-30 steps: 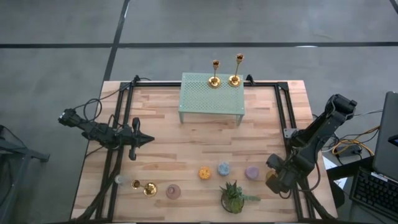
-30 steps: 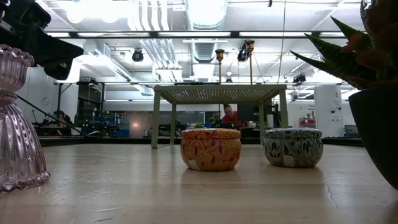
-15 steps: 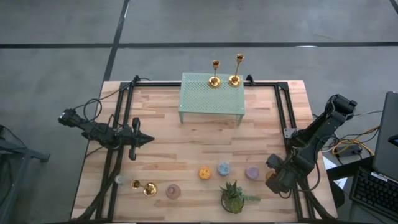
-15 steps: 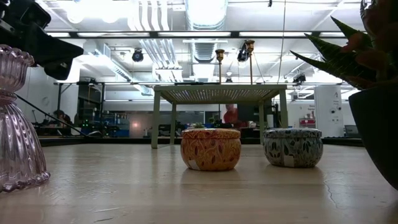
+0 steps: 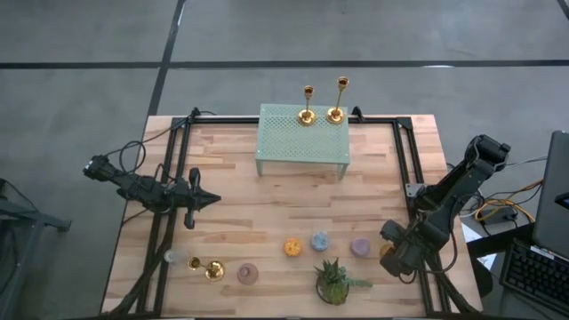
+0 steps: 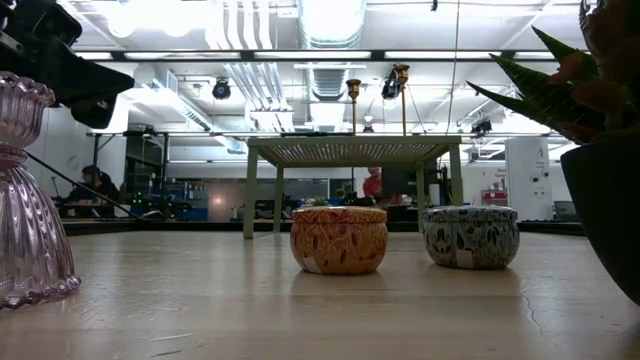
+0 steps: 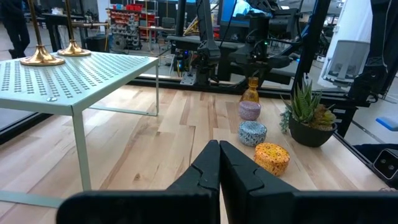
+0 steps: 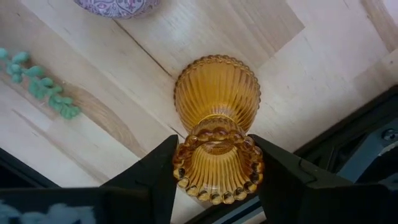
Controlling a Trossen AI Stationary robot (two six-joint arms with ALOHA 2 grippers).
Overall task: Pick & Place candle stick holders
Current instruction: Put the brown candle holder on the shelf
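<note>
Two gold candlesticks [image 5: 307, 114] [image 5: 336, 111] stand by their bases on the green perforated stand [image 5: 302, 142] at the table's far middle; they also show in the low view [image 6: 352, 105] [image 6: 402, 95]. A third gold candlestick [image 5: 206, 267] lies on the table at the near left. My left gripper [image 5: 213, 200] is shut and empty over the table's left middle; it also shows in the left wrist view [image 7: 219, 158]. My right gripper [image 5: 396, 258] is at the near right edge, shut on an amber ribbed glass holder [image 8: 216, 106]. My right gripper pinches the amber glass holder's beaded top rim [image 8: 214, 165] between its two fingers, one finger [image 8: 163, 171] on each side. The fingers come from above, pointing down. The holder is upright below them; whether it is lifted off the table I cannot tell.
An orange puck [image 5: 292, 247], a blue puck [image 5: 319, 241] and a purple puck [image 5: 360, 246] sit near the front, with a potted plant [image 5: 335, 283] and a pink glass holder [image 5: 247, 274]. Black frame rails [image 5: 404, 169] run along both sides.
</note>
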